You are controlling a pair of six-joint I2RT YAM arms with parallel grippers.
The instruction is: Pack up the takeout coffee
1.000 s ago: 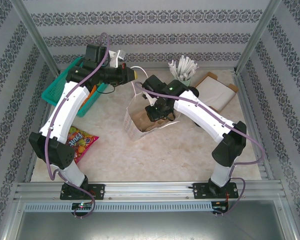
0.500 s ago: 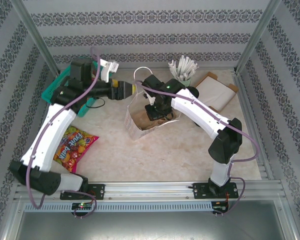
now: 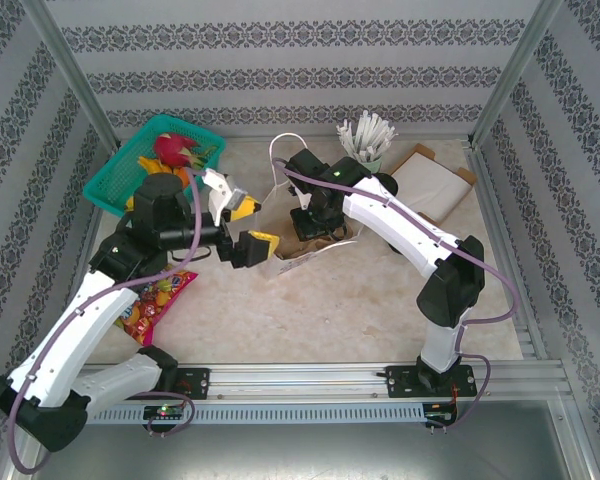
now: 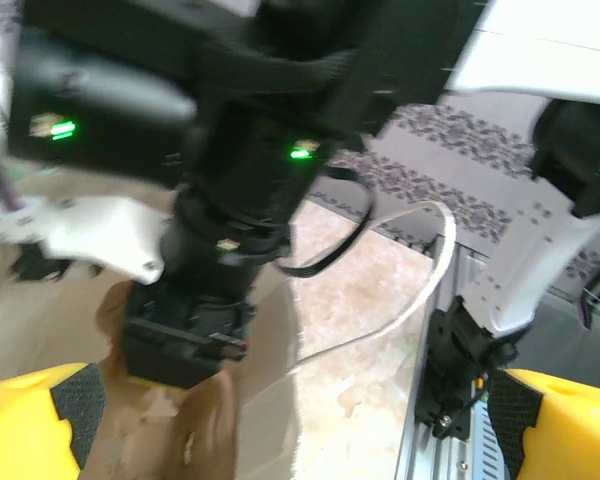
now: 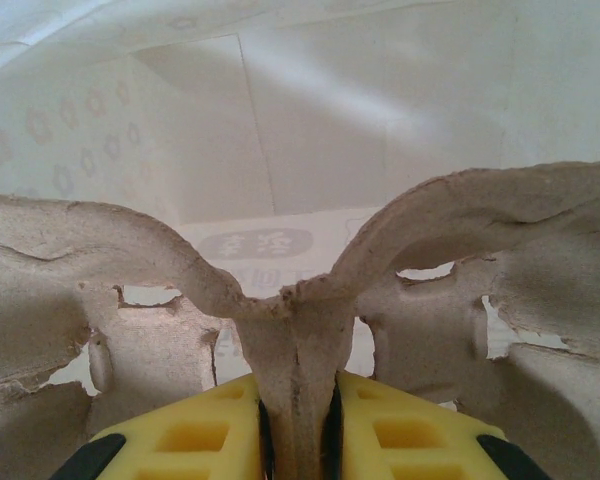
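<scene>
The takeout coffee is hidden. My right gripper (image 3: 316, 226) reaches down into the white paper bag (image 3: 302, 257) near the middle of the table. In the right wrist view this gripper (image 5: 298, 425) is shut on the centre ridge of the brown pulp cup tray (image 5: 450, 220), with the bag's white inner wall (image 5: 330, 110) behind it. My left gripper (image 3: 248, 226) hangs just left of the bag, open, with nothing between its yellow fingers. In the left wrist view the left gripper (image 4: 295, 440) faces the right arm's black wrist (image 4: 230, 200) and the bag's white cord handle (image 4: 425, 250).
A teal basket (image 3: 115, 175) of fruit stands at the back left. A bright candy packet (image 3: 152, 298) lies under the left arm. A cup of white sticks (image 3: 366, 136) and a flat white bag on brown card (image 3: 432, 180) are at the back right. Metal frame posts ring the table.
My left gripper has opened and swung back from the bag's top handle toward the near side, uncovering the basket. The right gripper has kept its hold inside the bag.
</scene>
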